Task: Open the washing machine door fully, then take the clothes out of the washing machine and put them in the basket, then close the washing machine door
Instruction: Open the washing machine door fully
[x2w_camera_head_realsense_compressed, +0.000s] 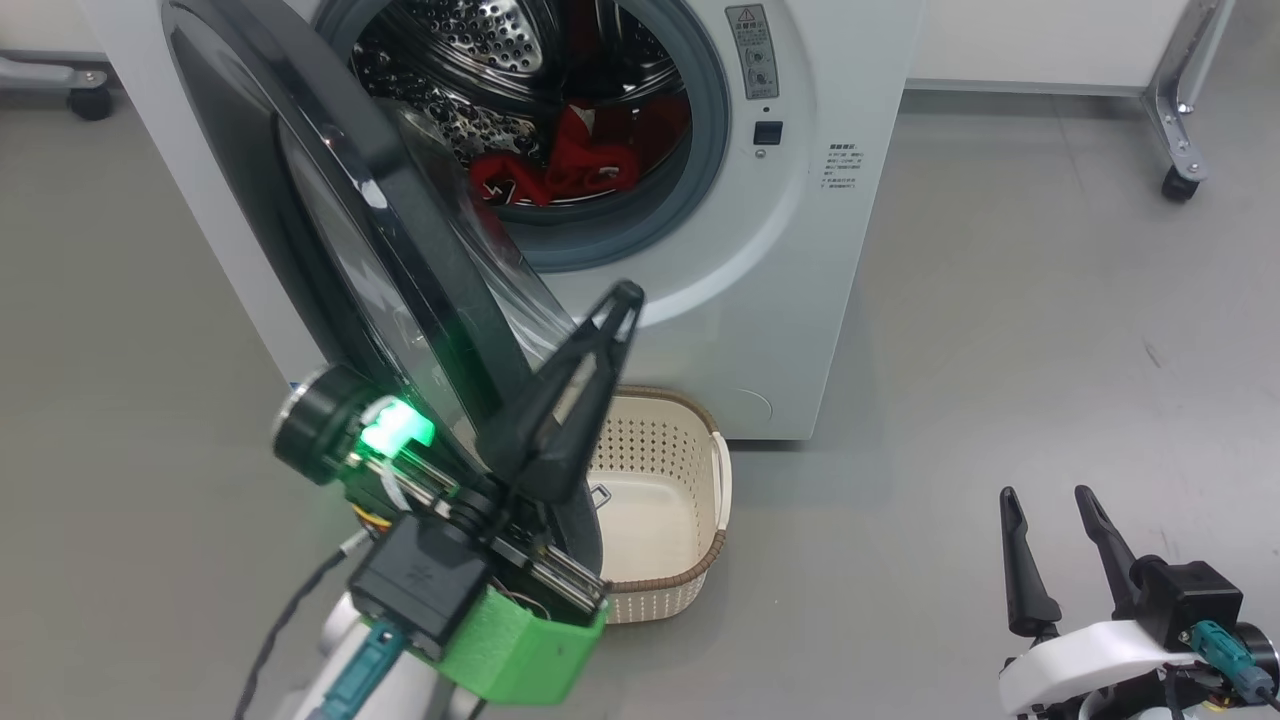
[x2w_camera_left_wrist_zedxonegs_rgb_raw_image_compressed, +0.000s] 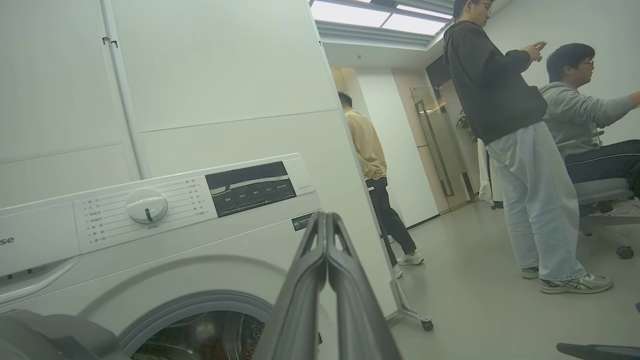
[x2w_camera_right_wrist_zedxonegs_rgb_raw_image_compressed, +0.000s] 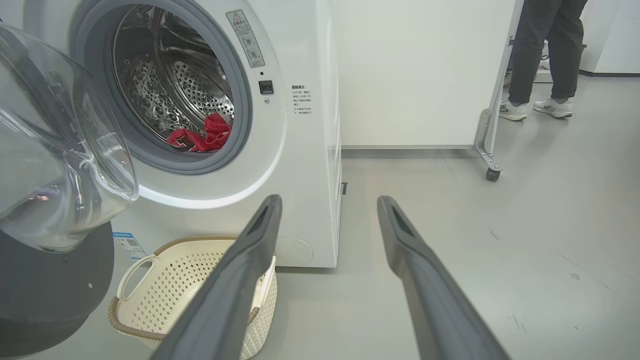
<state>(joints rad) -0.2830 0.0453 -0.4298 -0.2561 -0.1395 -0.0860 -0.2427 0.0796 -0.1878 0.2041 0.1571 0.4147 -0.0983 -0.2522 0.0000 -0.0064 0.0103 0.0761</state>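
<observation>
A: Left gripper (x2w_camera_head_realsense_compressed: 622, 300) lies by the large round glossy black door (x2w_camera_head_realsense_compressed: 330, 230); it should be swept wider, pushed at the inner rim.
B: Its fingers are pressed together, nothing clamped. Right gripper (x2w_camera_head_realsense_compressed: 1045, 495): spread, empty. Red fabric clothes (x2w_camera_head_realsense_compressed: 570, 165) beyond the fingertips, in the drum (x2w_camera_head_realsense_compressed: 470, 40); cream perforated basket (x2w_camera_head_realsense_compressed: 655, 602) beneath.

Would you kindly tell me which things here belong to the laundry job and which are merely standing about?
Job: washing machine, washing machine door, red clothes in the drum, basket.
Standing about: wheeled partition leg, people across the room.
</observation>
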